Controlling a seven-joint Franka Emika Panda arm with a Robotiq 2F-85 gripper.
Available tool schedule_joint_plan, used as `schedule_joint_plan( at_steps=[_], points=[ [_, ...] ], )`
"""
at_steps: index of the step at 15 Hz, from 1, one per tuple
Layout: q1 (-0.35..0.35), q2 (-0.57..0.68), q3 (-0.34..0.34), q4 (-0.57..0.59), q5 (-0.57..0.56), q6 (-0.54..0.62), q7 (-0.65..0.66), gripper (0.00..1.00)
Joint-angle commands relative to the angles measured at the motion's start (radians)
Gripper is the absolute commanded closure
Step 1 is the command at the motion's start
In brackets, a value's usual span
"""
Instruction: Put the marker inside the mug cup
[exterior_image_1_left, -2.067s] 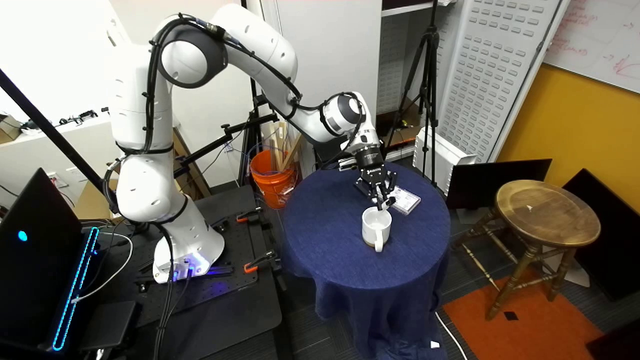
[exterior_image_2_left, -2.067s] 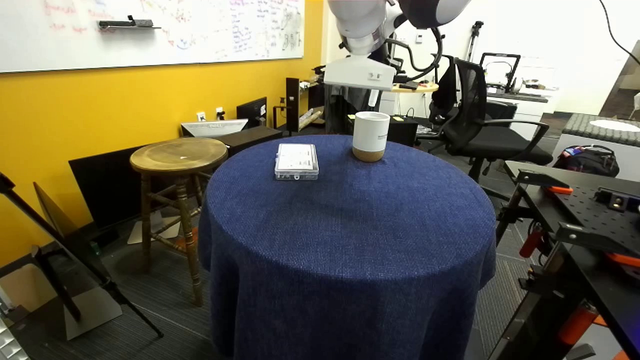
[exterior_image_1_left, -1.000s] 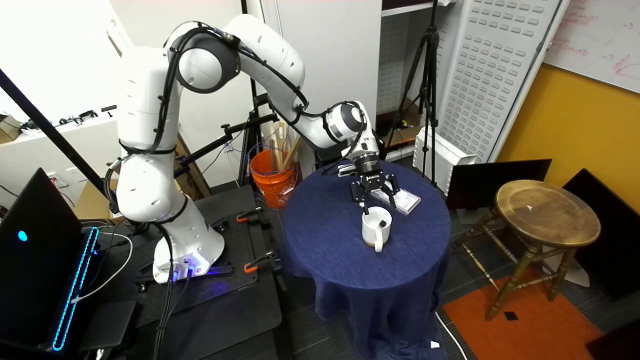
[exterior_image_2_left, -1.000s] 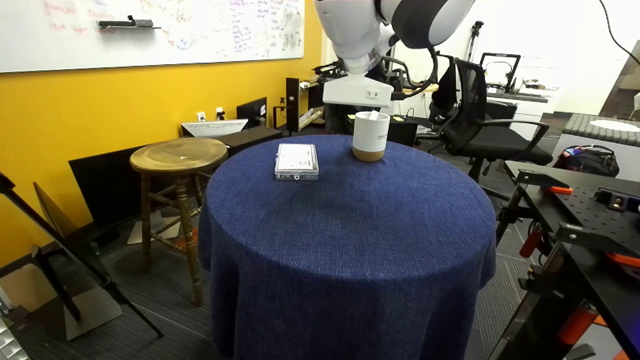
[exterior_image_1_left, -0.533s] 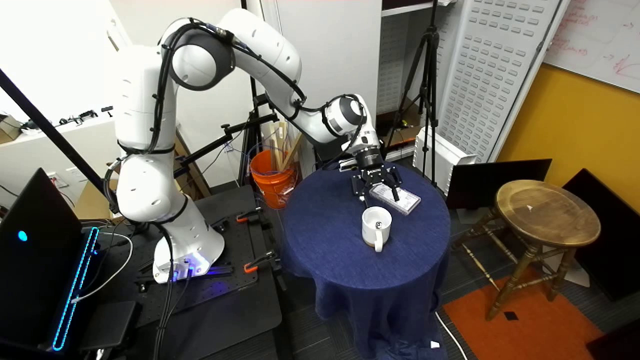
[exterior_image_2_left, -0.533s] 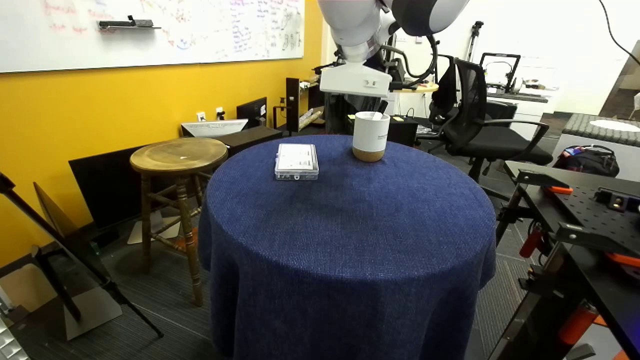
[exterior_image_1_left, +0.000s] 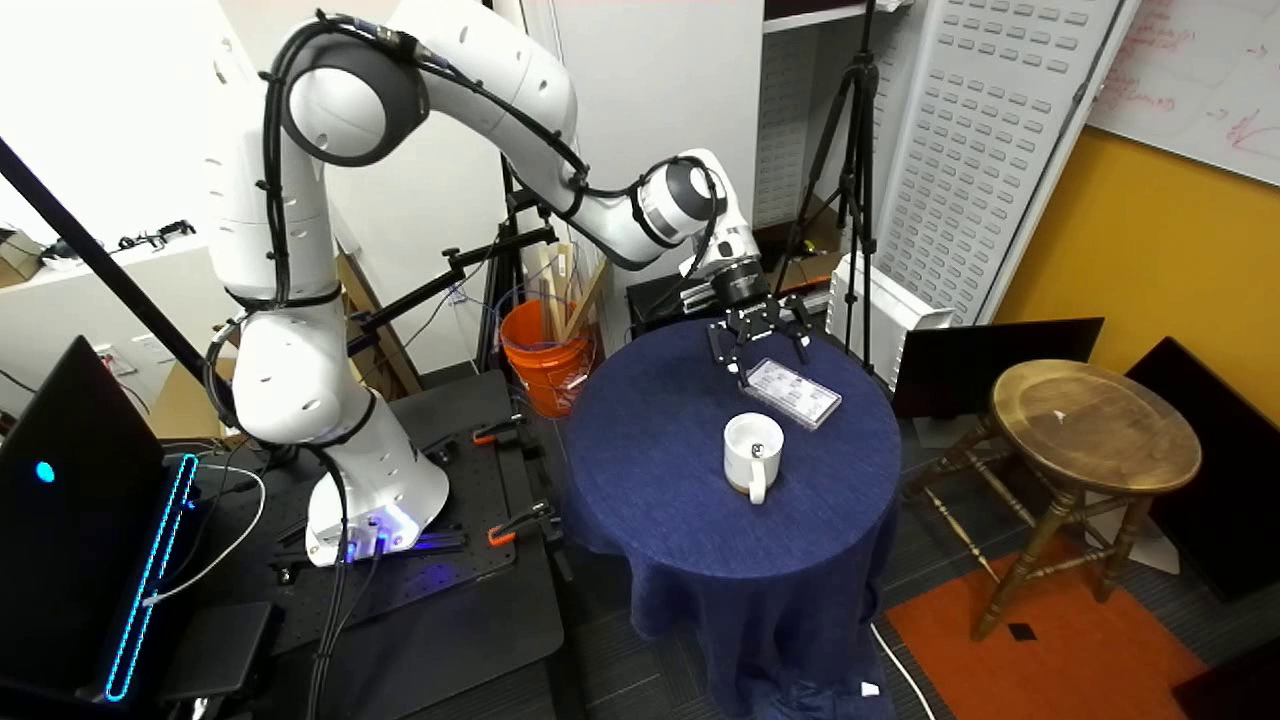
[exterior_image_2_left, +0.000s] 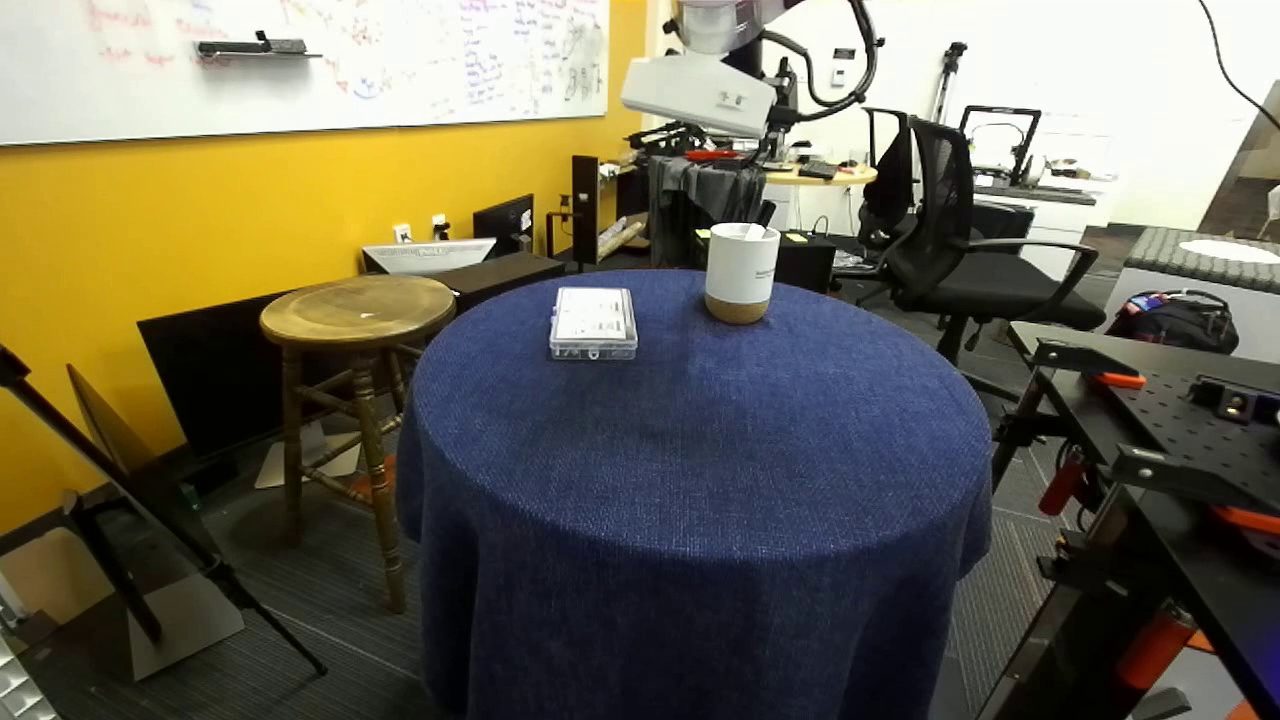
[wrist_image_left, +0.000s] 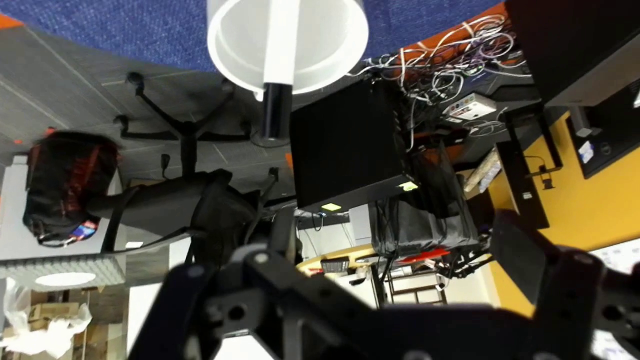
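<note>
The white mug (exterior_image_1_left: 741, 468) stands upright on the blue-covered table, with a cork base showing in an exterior view (exterior_image_2_left: 738, 308). Inside it leans the marker (wrist_image_left: 281, 47), white with a black end (wrist_image_left: 276, 111) that sticks out past the rim. That end also shows above the mug in an exterior view (exterior_image_2_left: 766, 213). My gripper (exterior_image_1_left: 771, 360) is raised behind the mug, apart from it. Its fingers are spread wide with nothing between them, as the wrist view (wrist_image_left: 397, 240) also shows. The marker's lower part is hidden by the mug wall in both exterior views.
A flat clear plastic box (exterior_image_1_left: 795, 392) lies on the table (exterior_image_2_left: 700, 450) near the mug, below my gripper in the picture. A wooden stool (exterior_image_1_left: 1095, 425) and a tripod (exterior_image_1_left: 858, 180) stand beside the table. An orange bucket (exterior_image_1_left: 545, 365) sits on the floor.
Two seconds ago my gripper was shut on the marker above the mug. It has since let go, the marker now rests in the mug, and my gripper has risen and drawn back.
</note>
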Motion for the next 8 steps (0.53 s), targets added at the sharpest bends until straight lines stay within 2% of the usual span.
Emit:
schedule_joint_plan(
  at_steps=[1,8],
  points=[
    [-0.034,-0.099,0.012,-0.089,-0.001,0.173,0.068,0.0],
    [-0.069,-0.131,-0.008,-0.148,0.001,0.54,0.134,0.0]
  ],
)
